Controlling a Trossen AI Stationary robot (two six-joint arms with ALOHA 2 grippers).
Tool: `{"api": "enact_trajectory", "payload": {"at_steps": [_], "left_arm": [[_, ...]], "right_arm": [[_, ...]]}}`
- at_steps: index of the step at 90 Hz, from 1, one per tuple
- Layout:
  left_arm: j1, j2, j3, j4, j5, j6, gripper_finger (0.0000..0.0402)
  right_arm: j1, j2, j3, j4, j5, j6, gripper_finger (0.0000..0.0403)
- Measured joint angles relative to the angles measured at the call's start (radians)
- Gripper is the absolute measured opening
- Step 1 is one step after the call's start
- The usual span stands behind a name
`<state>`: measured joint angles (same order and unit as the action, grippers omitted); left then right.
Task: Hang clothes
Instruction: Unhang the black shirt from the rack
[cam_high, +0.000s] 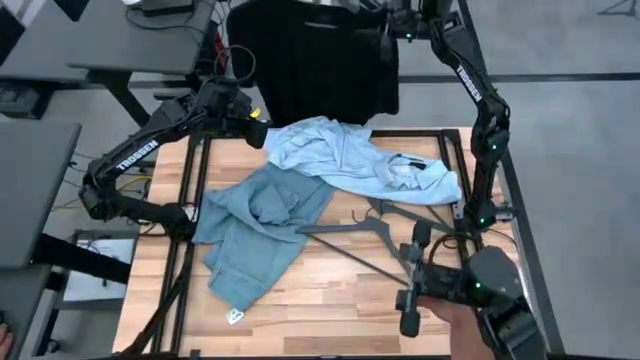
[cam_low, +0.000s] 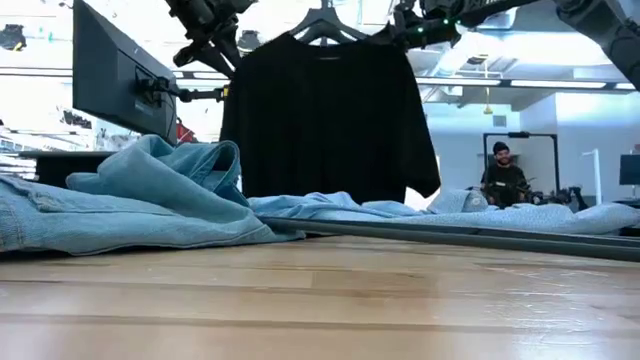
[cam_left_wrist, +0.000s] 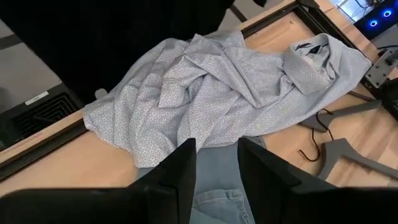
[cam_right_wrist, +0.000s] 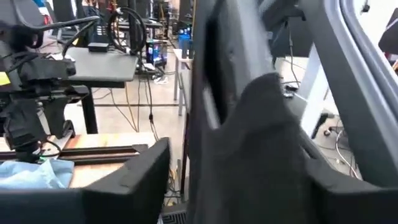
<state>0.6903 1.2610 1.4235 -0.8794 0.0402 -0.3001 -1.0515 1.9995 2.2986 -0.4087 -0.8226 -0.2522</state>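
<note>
Left gripper (cam_high: 257, 130) released, fingers (cam_left_wrist: 180, 165) parted with a clear gap, hanging high above the table's (cam_high: 330, 310) far left part. Directly ahead of it and well below: shirt (cam_left_wrist: 217, 93), crumpled, touching the wood. Long axis running away from this gripper toward the right arm's side, collar at the far end of the heap. Well below and behind the fingertips: jeans (cam_high: 260, 225), bunched, spreading back toward the near edge, partly tucked under the shirt's near hem. Beyond the shirt, well apart from this gripper: spare hangers (cam_high: 370, 235), flat on the wood.

Right gripper (cam_high: 400, 25) up high past the table's far edge, against the shoulder of the t-shirt (cam_high: 310, 60). Clenched or released: cannot tell. T-shirt on a hanger, draping free.

Clearly nearer the shirt: the left arm. Probably next: reaching for the shirt, likely a long drop forward onto the nearest fold.

Surface: pale wood in a dark metal frame. Beyond: desks, cables, and a seated person (cam_low: 503, 175) far off.
</note>
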Motion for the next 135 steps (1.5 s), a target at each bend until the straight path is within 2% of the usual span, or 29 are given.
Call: {"api": "enact_trajectory", "payload": {"at_steps": [4, 7, 35, 46, 56, 66, 94, 105, 109, 116, 120, 129, 135], "left_arm": [[0.000, 0.000, 0.000, 0.002, 0.000, -0.004, 0.0100], [0.000, 0.000, 0.000, 0.002, 0.000, -0.010, 0.0100], [-0.005, 0.000, 0.000, 0.033, 0.000, -0.018, 0.0100], [-0.005, -0.001, 0.000, 0.078, -0.008, -0.012, 0.0100], [-0.005, -0.001, 0.000, 0.094, -0.012, 0.003, 0.0100], [-0.005, 0.000, 0.000, 0.093, -0.016, 0.015, 0.0100], [-0.005, 0.000, 0.000, 0.093, -0.018, 0.014, 0.0100], [-0.005, -0.004, 0.000, 0.112, -0.018, 0.023, 0.0100], [-0.005, -0.012, 0.002, 0.125, -0.047, 0.047, 0.0100], [-0.018, -0.026, 0.035, 0.105, -0.200, 0.069, 0.0100], [-0.027, -0.036, 0.060, 0.109, -0.249, 0.102, 0.0100], [-0.053, -0.058, 0.144, 0.163, -0.250, 0.187, 0.0100], [-0.084, -0.069, 0.221, 0.202, -0.189, 0.236, 0.0100]], "right_arm": [[-0.001, 0.000, 0.000, -0.003, 0.031, 0.015, 0.0113], [-0.004, 0.001, 0.000, -0.003, 0.054, 0.014, 0.0094], [-0.003, 0.006, 0.021, 0.038, 0.103, -0.009, 0.0094], [0.004, 0.001, 0.059, 0.133, 0.118, -0.060, 0.0094], [0.016, -0.006, 0.063, 0.206, 0.122, -0.029, 0.0094], [0.034, 0.003, 0.057, 0.223, 0.158, 0.021, 0.0094], [0.070, 0.001, 0.057, 0.209, 0.175, -0.024, 0.0094], [0.068, 0.000, 0.057, 0.200, 0.110, -0.016, 0.0094], [0.075, -0.005, 0.057, 0.192, 0.090, -0.011, 0.0094], [0.096, -0.029, 0.056, 0.157, 0.092, -0.059, 0.0094], [0.112, -0.053, 0.056, 0.133, 0.106, -0.111, 0.0094], [0.144, -0.103, 0.059, 0.075, 0.148, -0.194, 0.0094], [0.161, -0.123, 0.061, 0.025, 0.182, -0.213, 0.0094]]}}
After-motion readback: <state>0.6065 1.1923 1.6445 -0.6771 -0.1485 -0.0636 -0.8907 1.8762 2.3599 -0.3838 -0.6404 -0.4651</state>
